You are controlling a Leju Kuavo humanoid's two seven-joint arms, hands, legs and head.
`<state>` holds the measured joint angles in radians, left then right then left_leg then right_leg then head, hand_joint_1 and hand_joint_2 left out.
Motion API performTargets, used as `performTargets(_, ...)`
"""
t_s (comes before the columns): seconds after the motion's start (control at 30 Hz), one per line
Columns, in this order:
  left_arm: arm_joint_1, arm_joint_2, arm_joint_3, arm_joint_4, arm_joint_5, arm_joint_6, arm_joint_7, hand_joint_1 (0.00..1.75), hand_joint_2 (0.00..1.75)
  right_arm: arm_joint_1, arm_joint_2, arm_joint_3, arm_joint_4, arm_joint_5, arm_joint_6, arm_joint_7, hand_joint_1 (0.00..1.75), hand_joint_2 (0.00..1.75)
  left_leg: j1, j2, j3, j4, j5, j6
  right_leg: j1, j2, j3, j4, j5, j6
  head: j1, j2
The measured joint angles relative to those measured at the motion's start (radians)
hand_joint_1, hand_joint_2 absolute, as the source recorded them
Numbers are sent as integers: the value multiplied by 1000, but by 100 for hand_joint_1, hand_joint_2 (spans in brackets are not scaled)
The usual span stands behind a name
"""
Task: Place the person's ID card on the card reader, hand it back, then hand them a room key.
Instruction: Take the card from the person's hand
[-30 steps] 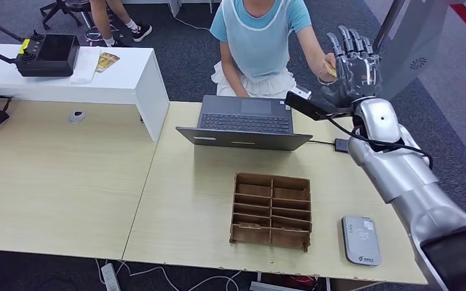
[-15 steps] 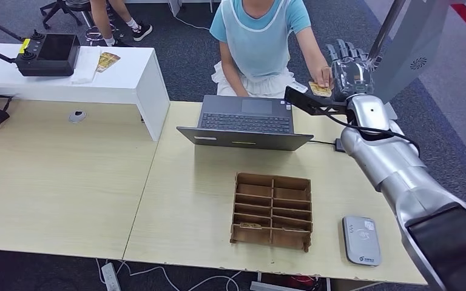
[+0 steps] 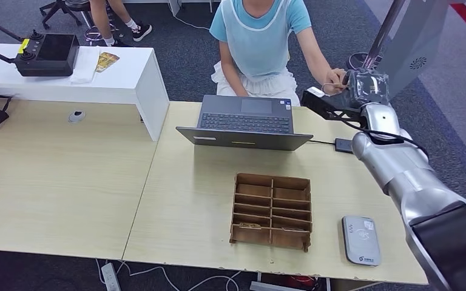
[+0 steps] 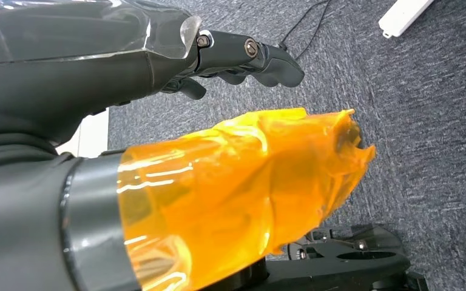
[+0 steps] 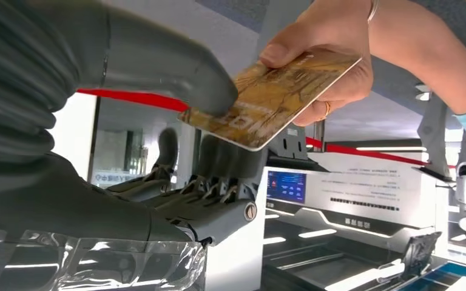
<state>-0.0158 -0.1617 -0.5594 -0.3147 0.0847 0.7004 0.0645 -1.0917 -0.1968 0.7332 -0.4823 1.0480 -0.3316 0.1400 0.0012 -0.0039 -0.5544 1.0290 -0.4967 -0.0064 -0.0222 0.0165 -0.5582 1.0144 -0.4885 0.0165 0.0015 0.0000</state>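
Right hand (image 3: 364,85) up at the far right of the desk, meeting the person's hand (image 5: 327,66) just past the laptop (image 3: 246,121). ID card (image 5: 270,100) caught between both: thumb (image 5: 176,66) pressing on the card's top face, darker fingers (image 5: 218,176) curled underneath, while the person's hand grips the other end. So closed on the card in a pinch, though how firm is hard to judge. Looks like the takeover step, card not yet handed off. To do this well: squeeze down properly on both faces before pulling, wait for the person to let go, then draw back along the card's own plane rather than twisting, since a thin slick card pinched near one edge will probably pivot or slide out. Worth keeping it roughly flat too, because the card reader (image 3: 360,240) sits at the near right edge of the desk, just right of the wooden slotted tray (image 3: 272,211), and a flat card drops onto it easier. Left hand (image 4: 243,54) hanging low over grey carpet, nothing in it, fingers partly curled, orange film wrapped round the thumb side.
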Motion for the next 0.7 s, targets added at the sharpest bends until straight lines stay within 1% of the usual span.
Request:
performTargets(0.27, 0, 1, -1, 0, 0, 0, 0, 0, 0, 0, -4, -1, 21, -38, -32, -14, 175, 175, 0, 0, 0, 0, 0, 0, 0, 0, 0, 0, 0, 0, 0, 0)
performTargets(0.37, 0, 1, -1, 0, 0, 0, 0, 0, 0, 1, -4, -12, 24, -90, -59, -34, 175, 175, 0, 0, 0, 0, 0, 0, 0, 0, 0, 0, 0, 0, 0, 0)
performTargets(0.5, 0, 1, -3, 0, 0, 0, 0, 0, 0, 10, -4, -53, 25, -179, -105, -76, 175, 175, 0, 0, 0, 0, 0, 0, 0, 0, 0, 0, 0, 0, 0, 0)
performTargets(0.63, 0, 1, -9, 0, 0, 0, 0, 0, 0, 20, -3, -85, 25, -216, -121, -97, 175, 175, 0, 0, 0, 0, 0, 0, 0, 0, 0, 0, 0, 0, 0, 0)
performTargets(0.7, 0, 1, -13, 0, 0, 0, 0, 0, 0, 27, -2, -105, 22, -264, -130, -124, 175, 175, 0, 0, 0, 0, 0, 0, 0, 0, 0, 0, 0, 0, 0, 0)
